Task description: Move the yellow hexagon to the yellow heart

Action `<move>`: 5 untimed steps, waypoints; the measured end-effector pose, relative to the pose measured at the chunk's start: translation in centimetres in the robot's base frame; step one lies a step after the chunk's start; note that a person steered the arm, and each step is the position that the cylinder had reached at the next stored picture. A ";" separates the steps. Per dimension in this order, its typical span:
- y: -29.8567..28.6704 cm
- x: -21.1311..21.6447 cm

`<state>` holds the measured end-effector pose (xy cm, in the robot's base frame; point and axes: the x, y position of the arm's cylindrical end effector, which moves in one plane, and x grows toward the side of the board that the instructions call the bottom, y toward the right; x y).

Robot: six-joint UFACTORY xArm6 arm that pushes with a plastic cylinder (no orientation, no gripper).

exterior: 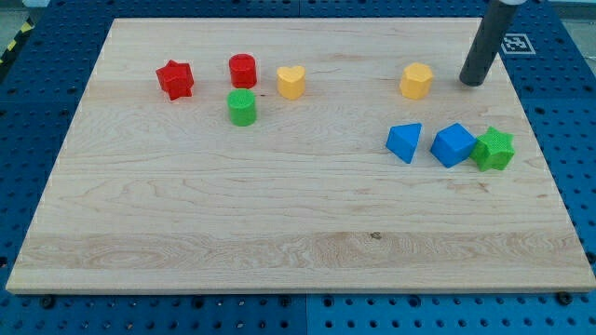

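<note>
The yellow hexagon (416,81) lies on the wooden board toward the view's upper right. The yellow heart (291,82) lies to its left, near the upper middle, with bare board between them. My tip (473,81) rests on the board just to the right of the yellow hexagon, a small gap apart from it. The dark rod rises from it toward the view's top right.
A red star (175,79), a red cylinder (242,70) and a green cylinder (242,108) sit left of the heart. A blue triangle (404,142), a blue cube (453,144) and a green star (494,149) lie below the hexagon. The board's right edge (549,140) is near.
</note>
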<state>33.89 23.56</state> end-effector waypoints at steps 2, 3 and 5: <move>-4.6 0.0; -9.9 0.0; -18.3 0.0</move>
<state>33.88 5.23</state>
